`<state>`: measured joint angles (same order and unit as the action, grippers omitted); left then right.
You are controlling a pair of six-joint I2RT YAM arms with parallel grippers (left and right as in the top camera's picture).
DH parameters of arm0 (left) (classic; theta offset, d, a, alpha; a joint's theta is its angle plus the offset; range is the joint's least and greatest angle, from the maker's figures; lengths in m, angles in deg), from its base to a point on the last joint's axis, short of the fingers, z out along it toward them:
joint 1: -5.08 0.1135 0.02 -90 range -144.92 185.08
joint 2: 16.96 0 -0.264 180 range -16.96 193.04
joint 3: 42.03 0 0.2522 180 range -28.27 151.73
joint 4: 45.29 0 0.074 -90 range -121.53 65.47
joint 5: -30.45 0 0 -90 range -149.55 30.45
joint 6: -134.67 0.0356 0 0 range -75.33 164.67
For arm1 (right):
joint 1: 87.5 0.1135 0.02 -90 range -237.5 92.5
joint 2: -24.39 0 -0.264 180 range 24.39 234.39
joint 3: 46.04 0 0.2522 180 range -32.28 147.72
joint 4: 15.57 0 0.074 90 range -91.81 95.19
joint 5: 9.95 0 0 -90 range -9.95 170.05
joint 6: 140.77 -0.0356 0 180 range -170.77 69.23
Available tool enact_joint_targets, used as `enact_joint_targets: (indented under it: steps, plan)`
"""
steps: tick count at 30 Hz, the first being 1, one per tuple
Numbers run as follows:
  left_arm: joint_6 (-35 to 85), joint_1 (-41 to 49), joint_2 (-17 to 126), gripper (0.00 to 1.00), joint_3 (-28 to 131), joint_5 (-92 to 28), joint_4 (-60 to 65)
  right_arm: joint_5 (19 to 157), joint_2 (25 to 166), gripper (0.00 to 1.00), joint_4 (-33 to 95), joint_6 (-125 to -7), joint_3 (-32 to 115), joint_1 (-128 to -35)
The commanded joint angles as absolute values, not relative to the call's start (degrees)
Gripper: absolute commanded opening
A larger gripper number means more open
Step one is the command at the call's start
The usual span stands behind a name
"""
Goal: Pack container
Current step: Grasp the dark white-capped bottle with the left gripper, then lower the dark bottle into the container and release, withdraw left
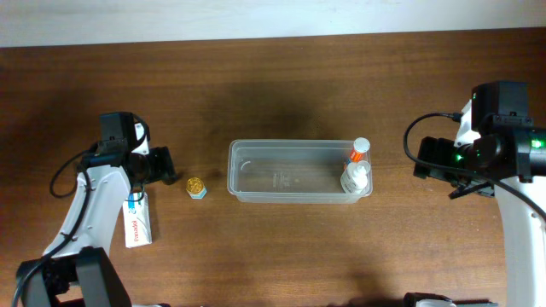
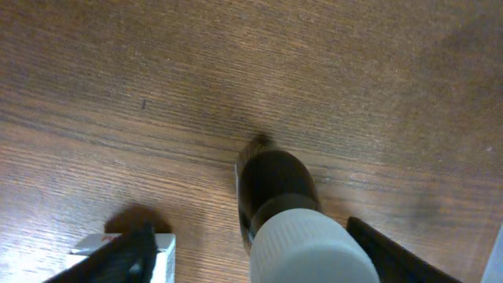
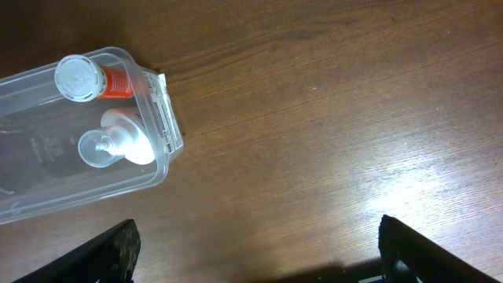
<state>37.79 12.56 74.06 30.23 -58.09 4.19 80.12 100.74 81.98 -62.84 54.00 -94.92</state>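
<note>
The clear plastic container [image 1: 256,170] stands mid-table. At its right end are a white-capped bottle with an orange label [image 1: 360,150] and a white bottle [image 1: 356,177]; both also show in the right wrist view [image 3: 78,77] [image 3: 126,141]. My left gripper [image 1: 167,166] is left of the container, open. In the left wrist view its fingers [image 2: 250,226] lie either side of a dark bottle with a white cap [image 2: 275,185], with a gap on the left side. My right gripper [image 1: 424,159] is open and empty over bare wood [image 3: 255,251], right of the container [image 3: 47,196].
A small gold-topped jar [image 1: 196,187] sits between my left gripper and the container. A white box with red print [image 1: 136,220] lies near the left arm and shows in the left wrist view [image 2: 167,250]. The table is dark wood.
</note>
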Motion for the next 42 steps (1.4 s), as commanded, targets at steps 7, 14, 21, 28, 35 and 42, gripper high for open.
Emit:
enact_joint_targets:
  steps: [7,14,21,28,35,42]
  plan:
    - [37.8,12.7,74.2,0.27,31.2,-52.9,4.0,80.6,100.9,0.89,81.8,-63.1,53.7,-95.4]
    - [37.8,12.7,73.1,0.13,31.3,-51.8,4.2,80.6,100.9,0.89,81.8,-63.1,53.7,-95.4]
    - [37.8,11.5,65.4,0.11,37.4,-51.8,10.3,80.6,100.9,0.89,81.8,-63.1,53.7,-95.4]
    - [36.9,1.0,56.5,0.1,46.3,-51.8,17.6,80.7,100.9,0.89,81.8,-63.1,53.7,-95.4]
    - [30.8,-19.5,58.4,0.08,46.4,-52.1,15.5,81.5,100.9,0.89,82.0,-63.1,53.8,-95.4]
    - [33.4,-33.5,70.6,0.01,46.4,-54.4,10.0,81.6,100.8,0.89,82.6,-63.1,53.8,-96.7]
